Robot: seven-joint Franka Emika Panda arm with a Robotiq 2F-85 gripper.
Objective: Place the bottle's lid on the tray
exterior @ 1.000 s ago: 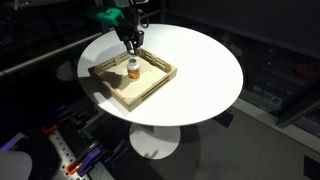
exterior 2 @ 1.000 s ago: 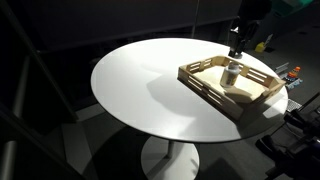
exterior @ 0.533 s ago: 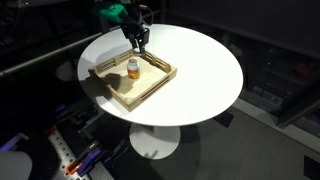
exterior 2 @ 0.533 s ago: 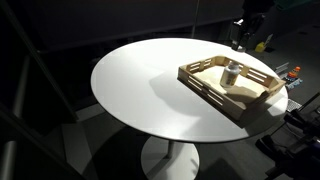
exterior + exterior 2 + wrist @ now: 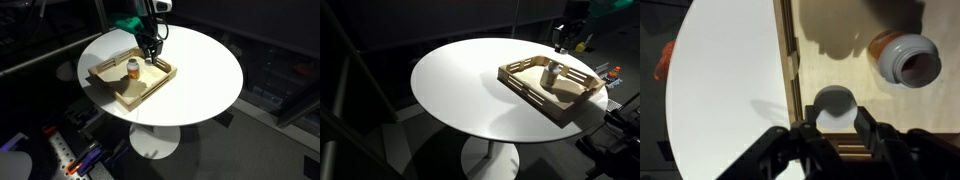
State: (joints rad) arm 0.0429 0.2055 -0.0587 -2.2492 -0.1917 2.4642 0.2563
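The amber bottle [image 5: 132, 68] stands open and upright in the wooden tray [image 5: 128, 99], which is seen in both exterior views. It also shows in the other exterior view [image 5: 551, 72] and the wrist view [image 5: 904, 57]. My gripper [image 5: 155, 55] hangs over the tray's edge beside the bottle. In the wrist view the gripper [image 5: 834, 124] is shut on the white lid [image 5: 832, 113], held above the tray floor [image 5: 830, 60] near its rim, its shadow just beneath. The lid is small but can be seen in an exterior view.
The tray [image 5: 534, 95] sits near the edge of a round white table [image 5: 200, 70]. Dark floor and equipment surround the table. The tray rim wall [image 5: 790, 60] runs close to my fingers.
My gripper has moved sideways with the lid across the tray, away from the bottle. The bottle now stands open.
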